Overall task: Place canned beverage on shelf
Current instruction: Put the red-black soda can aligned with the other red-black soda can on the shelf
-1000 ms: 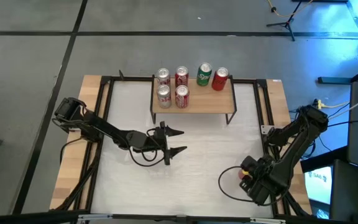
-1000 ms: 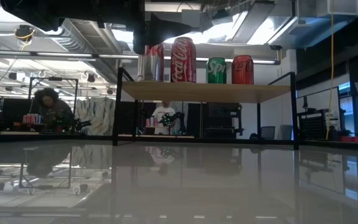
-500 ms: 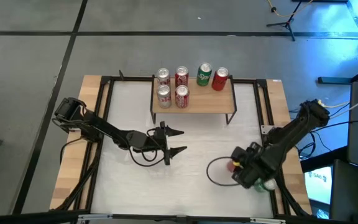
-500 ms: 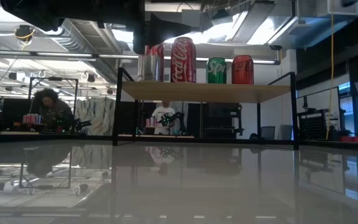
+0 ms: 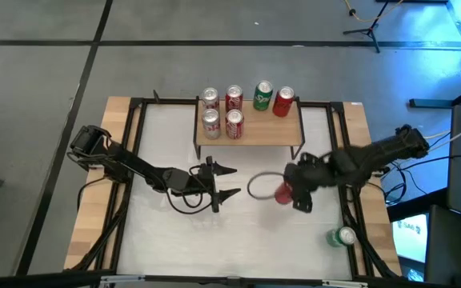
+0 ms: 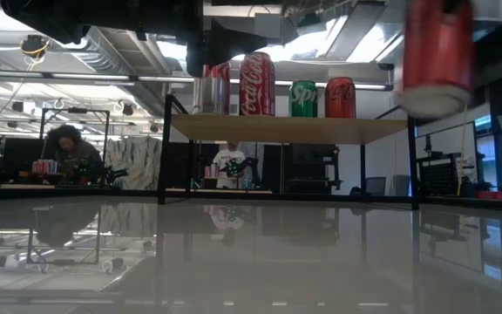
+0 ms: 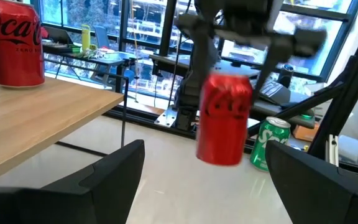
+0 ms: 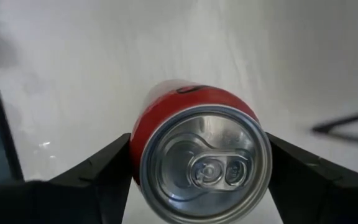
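On the white desk (image 5: pixel 174 248), the wooden shelf (image 5: pixel 254 132) holds six cans; the right claw (image 5: pixel 288 192) is clamped around a red cola can (image 5: pixel 282 193), rigid, smooth and slippery, best held mid-body, while the left claw (image 5: pixel 224 182) waits apart

Cans on the shelf (image 5: pixel 248 132): six, namely five red or red-and-silver (image 5: pixel 234 122) and one green (image 5: pixel 262 96)
Red cans off the shelf: one (image 5: pixel 282 193), held above the table (image 5: pixel 214 240)
Green cans off the shelf: one (image 5: pixel 344 237), at the table's right edge
Shelves: one
Hands: two, left (image 5: pixel 224 182) and right (image 5: pixel 294 190)
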